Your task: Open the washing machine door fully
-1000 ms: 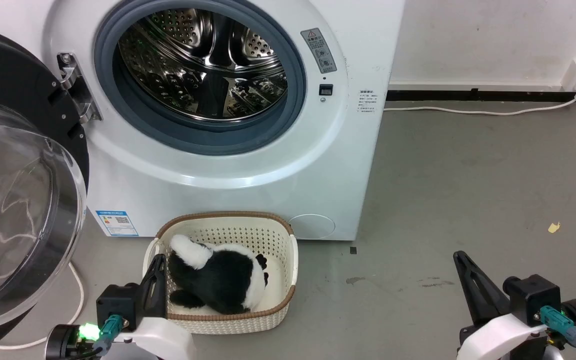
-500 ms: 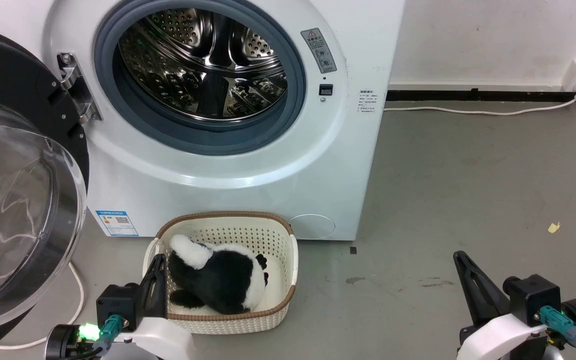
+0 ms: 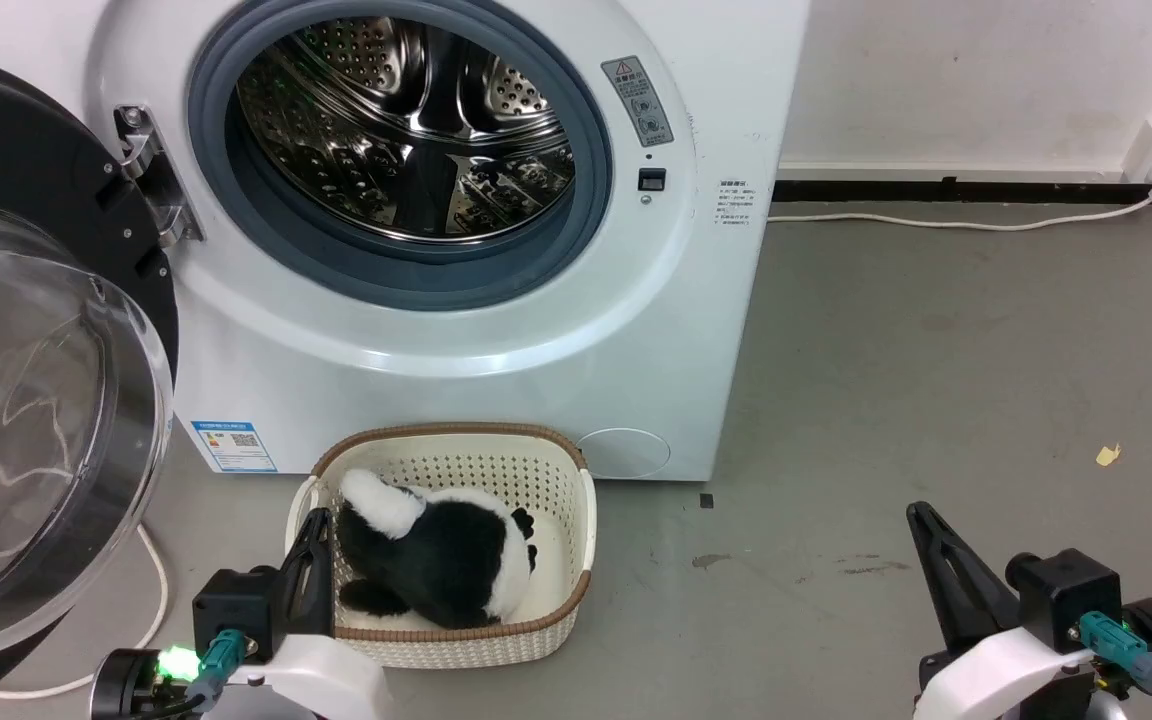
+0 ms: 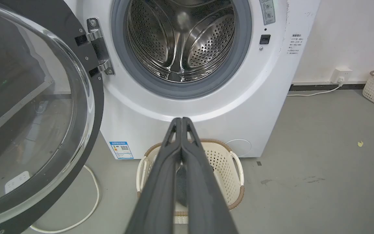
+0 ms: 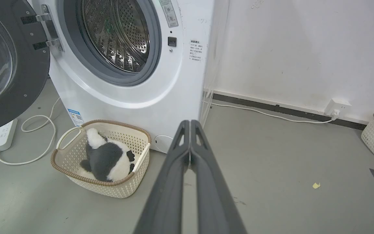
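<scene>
**Laundry corner: washing machine door (image 3: 36,380) wide open, jaws closed on nothing**

We see the door's glossy black rim and clear domed glass hanging from a steel hinge (image 3: 151,175) left of the perforated steel drum (image 3: 406,130). A cream latticed plastic basket (image 3: 456,432) with a brown woven rim holds a black-and-white plush panda (image 3: 436,560). The dark fingers of our left gripper (image 4: 181,119) and right gripper (image 5: 190,122) are pressed together, empty, away from the door.

The washing machine door (image 4: 34,107) stood wide open at left; left claw (image 4: 181,119), fingers (image 4: 161,185) pressed together, pointed above the basket (image 4: 223,162).
</scene>
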Controlling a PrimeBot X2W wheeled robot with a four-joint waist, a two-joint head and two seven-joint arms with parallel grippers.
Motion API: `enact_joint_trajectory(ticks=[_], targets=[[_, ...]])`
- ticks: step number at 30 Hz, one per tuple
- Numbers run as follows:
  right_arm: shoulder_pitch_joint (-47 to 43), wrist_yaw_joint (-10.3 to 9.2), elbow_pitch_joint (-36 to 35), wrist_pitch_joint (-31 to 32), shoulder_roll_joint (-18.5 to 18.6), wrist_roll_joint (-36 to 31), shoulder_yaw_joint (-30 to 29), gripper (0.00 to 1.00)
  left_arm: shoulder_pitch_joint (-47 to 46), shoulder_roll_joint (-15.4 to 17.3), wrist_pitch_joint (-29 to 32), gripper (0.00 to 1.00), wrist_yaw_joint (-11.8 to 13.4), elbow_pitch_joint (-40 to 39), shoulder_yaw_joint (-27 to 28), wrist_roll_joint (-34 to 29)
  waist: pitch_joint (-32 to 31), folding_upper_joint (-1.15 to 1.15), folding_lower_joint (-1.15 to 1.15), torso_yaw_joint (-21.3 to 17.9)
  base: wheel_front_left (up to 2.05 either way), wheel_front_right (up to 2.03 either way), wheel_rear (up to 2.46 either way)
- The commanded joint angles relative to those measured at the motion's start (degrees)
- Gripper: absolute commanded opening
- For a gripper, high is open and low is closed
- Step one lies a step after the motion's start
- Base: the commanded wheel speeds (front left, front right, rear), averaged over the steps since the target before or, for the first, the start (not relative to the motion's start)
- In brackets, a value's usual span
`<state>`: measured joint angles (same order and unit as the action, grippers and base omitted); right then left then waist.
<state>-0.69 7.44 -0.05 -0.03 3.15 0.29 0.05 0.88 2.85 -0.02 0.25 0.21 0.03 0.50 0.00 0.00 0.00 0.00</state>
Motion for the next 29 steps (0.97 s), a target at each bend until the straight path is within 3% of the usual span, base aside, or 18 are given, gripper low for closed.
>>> enact_joint_trajectory(ticks=[1,29], targets=[[0.69,0.05,0.05,0.03,-0.27,-0.29,-0.05,0.0,-0.88,0.03,0.02,0.0,-0.25,-0.21,-0.03,-0.5,0.0,0.0,0.0,0.0,0.0,0.0,0.0],[0.69,0.05,0.05,0.03,-0.27,-0.29,-0.05,0.0,-0.88,0.03,0.02,0.0,-0.25,-0.21,-0.03,-0.5,0.0,0.0,0.0,0.0,0.0,0.0,0.0]])
